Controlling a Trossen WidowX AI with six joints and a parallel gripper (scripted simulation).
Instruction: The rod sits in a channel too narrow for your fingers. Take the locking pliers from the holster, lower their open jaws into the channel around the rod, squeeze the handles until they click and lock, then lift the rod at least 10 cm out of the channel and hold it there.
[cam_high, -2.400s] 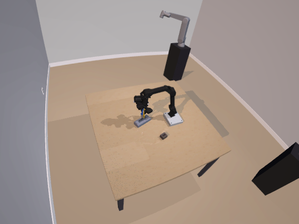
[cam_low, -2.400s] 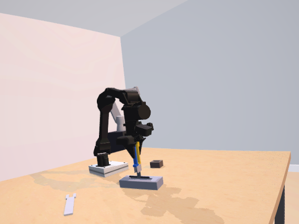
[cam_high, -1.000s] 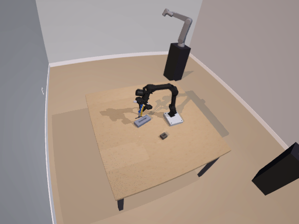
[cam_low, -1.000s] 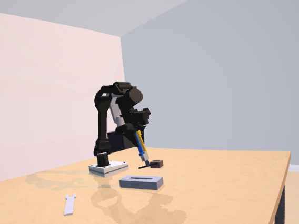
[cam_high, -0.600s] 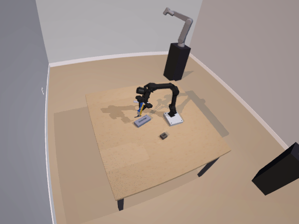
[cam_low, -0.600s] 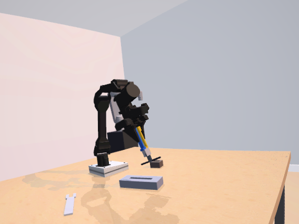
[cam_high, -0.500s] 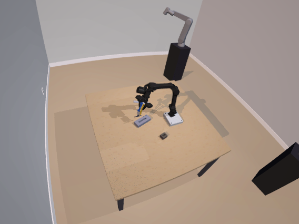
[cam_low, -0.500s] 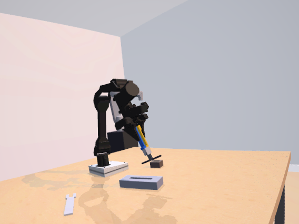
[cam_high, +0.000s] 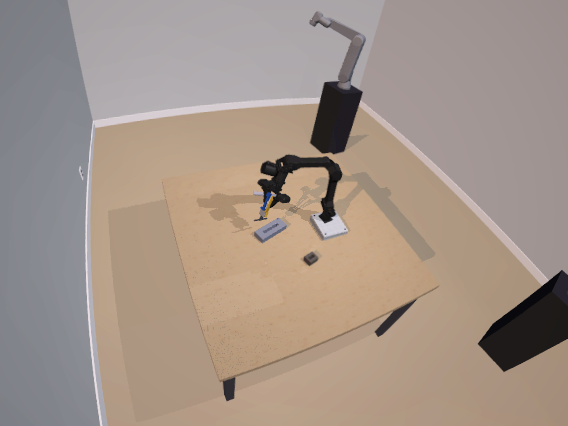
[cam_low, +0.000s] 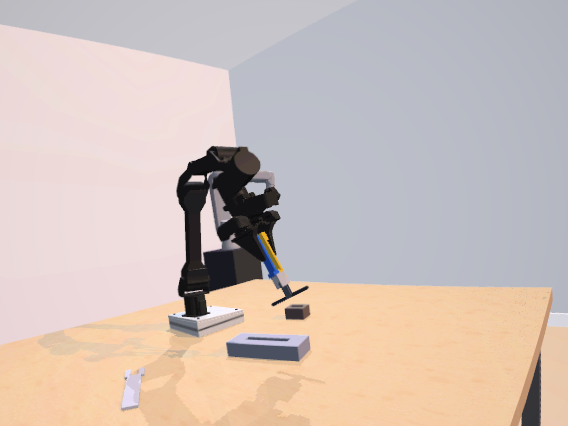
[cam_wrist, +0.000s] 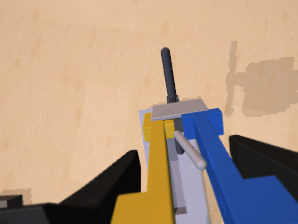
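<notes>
black gripper fingers (cam_high: 275, 201) (cam_low: 252, 247) pinch the blue-and-yellow handles of the locking pliers (cam_high: 267, 199) (cam_low: 268, 257) (cam_wrist: 159, 170). beyond the fingertips, at the tool's far end, the dark rod (cam_high: 260, 219) (cam_low: 300, 290) (cam_wrist: 169, 75) sits out of the slotted grey channel block (cam_high: 262, 235) (cam_low: 265, 350) (cam_wrist: 192, 187), its long axis crosswise to the slanting pliers. whether they are locked cannot be told. the lift looks nearly done; the next move probably calls for raising it a little if needed, then holding steady, as loosened handles could drop it.
</notes>
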